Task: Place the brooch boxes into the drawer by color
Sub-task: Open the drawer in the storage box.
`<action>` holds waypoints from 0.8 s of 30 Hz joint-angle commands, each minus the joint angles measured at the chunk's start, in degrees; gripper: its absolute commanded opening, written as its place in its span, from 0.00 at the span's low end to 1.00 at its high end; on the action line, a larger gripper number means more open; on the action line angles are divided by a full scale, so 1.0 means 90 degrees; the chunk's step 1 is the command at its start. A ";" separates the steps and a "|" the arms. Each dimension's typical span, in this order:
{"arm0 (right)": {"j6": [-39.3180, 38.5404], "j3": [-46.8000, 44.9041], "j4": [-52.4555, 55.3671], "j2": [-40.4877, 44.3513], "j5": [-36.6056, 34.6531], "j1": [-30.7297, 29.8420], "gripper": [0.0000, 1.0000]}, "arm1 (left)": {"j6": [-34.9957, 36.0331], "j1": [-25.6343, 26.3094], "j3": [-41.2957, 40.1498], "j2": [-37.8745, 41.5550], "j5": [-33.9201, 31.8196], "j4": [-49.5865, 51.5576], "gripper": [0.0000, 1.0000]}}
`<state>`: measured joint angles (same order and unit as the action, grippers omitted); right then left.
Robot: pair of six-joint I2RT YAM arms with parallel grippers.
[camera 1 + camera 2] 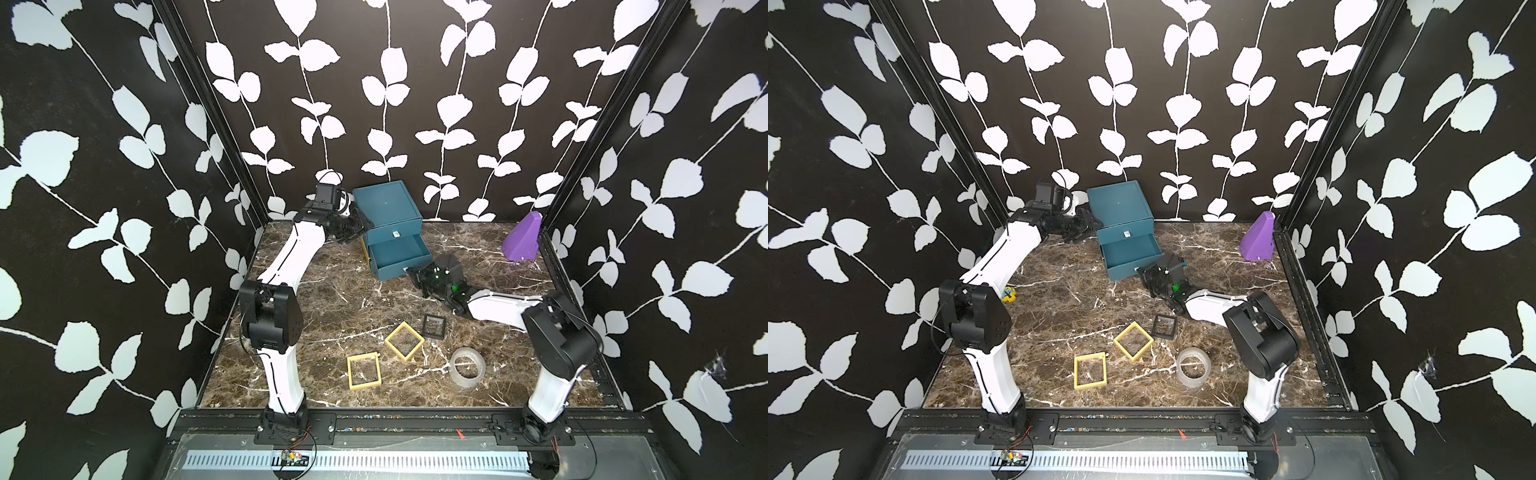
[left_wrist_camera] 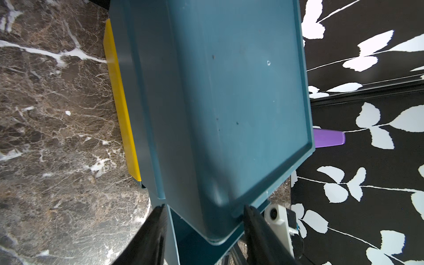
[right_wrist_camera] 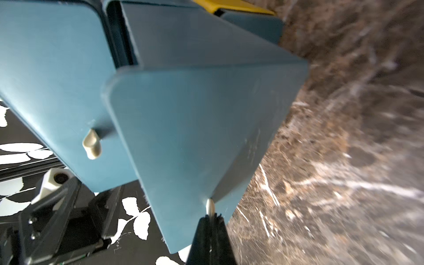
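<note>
opening step: right fingers (image 3: pixel 220 231) clenched on the pale knob (image 3: pixel 210 205) of the pulled-out drawer (image 1: pixel 397 253), upper centre in both top views, left fingers (image 2: pixel 156 224) straddle the chest (image 1: pixel 386 205) rear corner, grip unclear; next likely release, then fetch a yellow brooch box (image 1: pixel 404 340), lower centre on the worktop (image 1: pixel 332 299).

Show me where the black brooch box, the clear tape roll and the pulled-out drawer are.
black brooch box (image 1: pixel 432 336), in a top view, on its near frame edge.
clear tape roll (image 1: pixel 468 382), in a top view, on its near outer wall.
pulled-out drawer (image 1: pixel 398 249), in a top view, on its bare inside floor.
</note>
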<state>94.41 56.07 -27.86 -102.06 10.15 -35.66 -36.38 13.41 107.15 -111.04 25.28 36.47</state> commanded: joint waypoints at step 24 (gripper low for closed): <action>0.0713 -0.0631 0.1119 0.1093 -0.0215 -0.0328 0.00 | 0.0142 -0.0035 0.0201 0.0034 0.0101 0.0061 0.50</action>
<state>95.24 51.53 -18.13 -94.37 8.29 -37.78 -36.16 13.37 107.63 -111.44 25.78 36.51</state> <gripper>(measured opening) 0.043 0.504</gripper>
